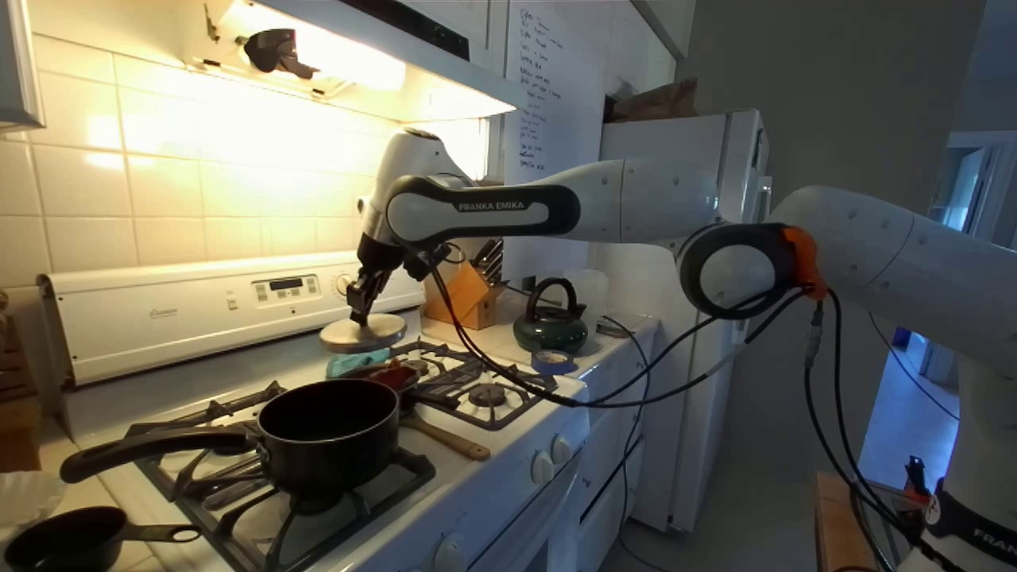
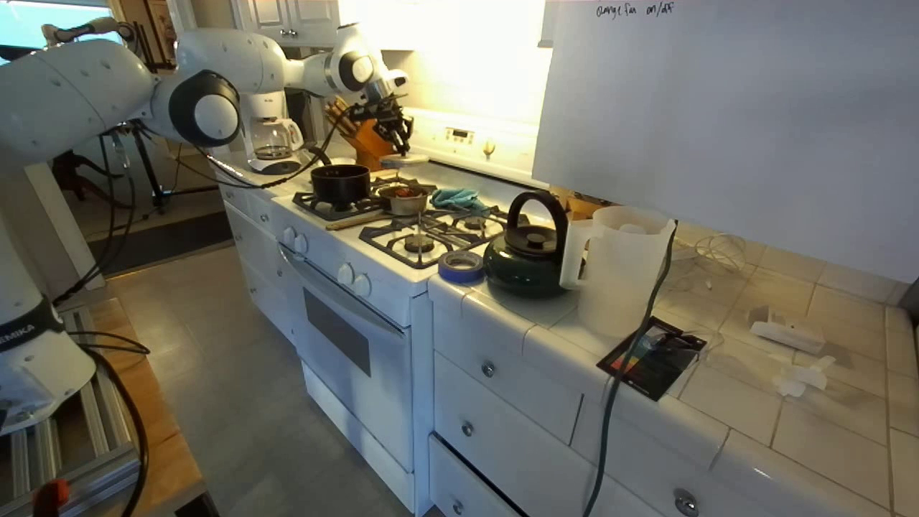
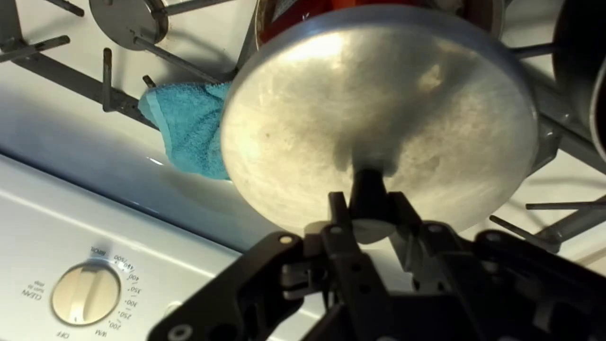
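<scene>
Pinching a black tapered knob [image 3: 368, 187], the black two-fingered gripper [image 3: 369, 203] stands only as far apart as the knob is wide, a finger against each side. The knob belongs to a round silver metal lid [image 3: 378, 109], which hangs roughly level over the white gas stove [image 1: 515, 447]. An exterior view shows air between it and the small silver metal pot [image 2: 406, 207] below. In an exterior view the white backguard [image 1: 191, 318] rises on the far side and a black long-handled saucepan [image 1: 326, 441] takes up the near left; to the right, open room reaches toward a dark green kettle [image 1: 550, 330]. Only the wrist view gives readable marks around the cream oven dial [image 3: 86, 293]; there the lid hides part of a teal cloth [image 3: 191, 128]. A white coffee maker [image 2: 273, 136] shows only in an exterior view.
</scene>
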`<state>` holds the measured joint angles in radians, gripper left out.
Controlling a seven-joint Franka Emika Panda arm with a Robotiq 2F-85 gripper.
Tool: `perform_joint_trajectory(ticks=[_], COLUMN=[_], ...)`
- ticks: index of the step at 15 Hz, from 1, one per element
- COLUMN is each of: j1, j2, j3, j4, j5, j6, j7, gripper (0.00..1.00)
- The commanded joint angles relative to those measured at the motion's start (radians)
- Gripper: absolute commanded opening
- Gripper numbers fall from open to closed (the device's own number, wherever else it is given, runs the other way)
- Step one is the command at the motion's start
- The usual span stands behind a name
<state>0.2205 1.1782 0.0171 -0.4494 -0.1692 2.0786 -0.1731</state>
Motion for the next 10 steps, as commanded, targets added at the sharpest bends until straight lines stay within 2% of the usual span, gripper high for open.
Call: perform_joint_trajectory(ticks=[1,4,10], j1=[0.009,0.019,-0.005], j2=[-0.009,-0.018,-0.032], j3=[-0.005,-0.027,-0.158], j4=[-0.001,-0.007,-0.009], j5=[0.019,0.004,-0.036], j6=[0.069,0.093,0.044], j7=[-0.011,0.023,0.230], gripper=[0.06,0.06,0.06])
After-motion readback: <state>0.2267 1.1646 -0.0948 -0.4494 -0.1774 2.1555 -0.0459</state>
